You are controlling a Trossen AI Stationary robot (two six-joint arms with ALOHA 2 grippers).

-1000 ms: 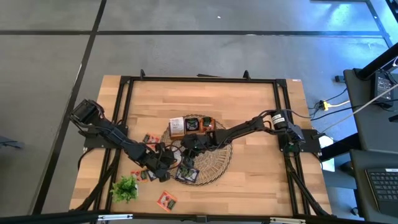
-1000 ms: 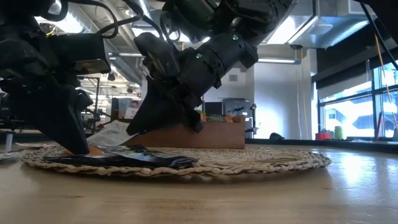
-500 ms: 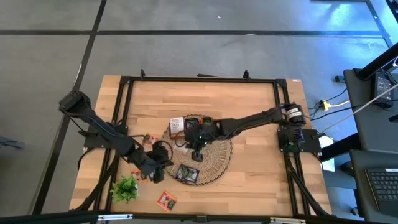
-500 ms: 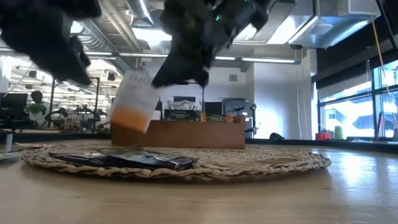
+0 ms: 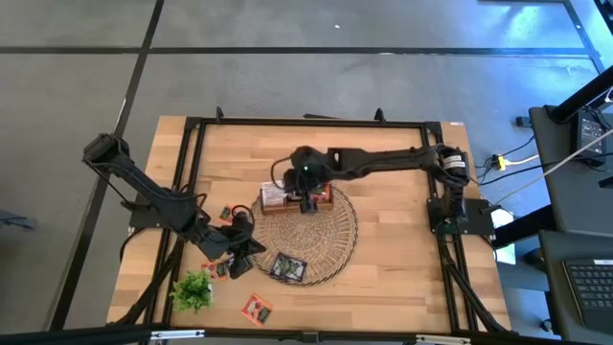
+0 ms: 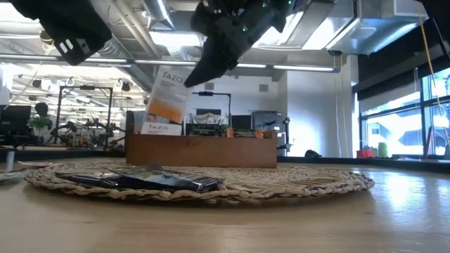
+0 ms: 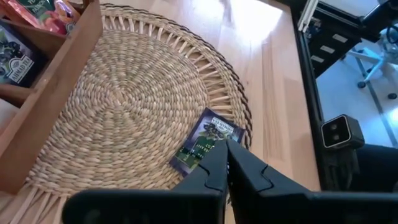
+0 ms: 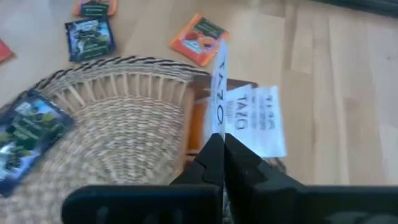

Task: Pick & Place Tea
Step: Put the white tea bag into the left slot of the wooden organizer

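One white-and-orange tea bag (image 6: 166, 94), printed TAZO, hangs upright pinched in the closed right gripper (image 6: 199, 72), above the wooden tray (image 6: 204, 150) at frame centre in the high view. Two more white bags stand in the tray. One dark bag (image 5: 288, 266) lies on the round wicker mat (image 5: 330, 247). The left gripper (image 5: 247, 249), fingers together and empty, sits at the mat's lower-left edge, near the plant sprig (image 5: 192, 288).
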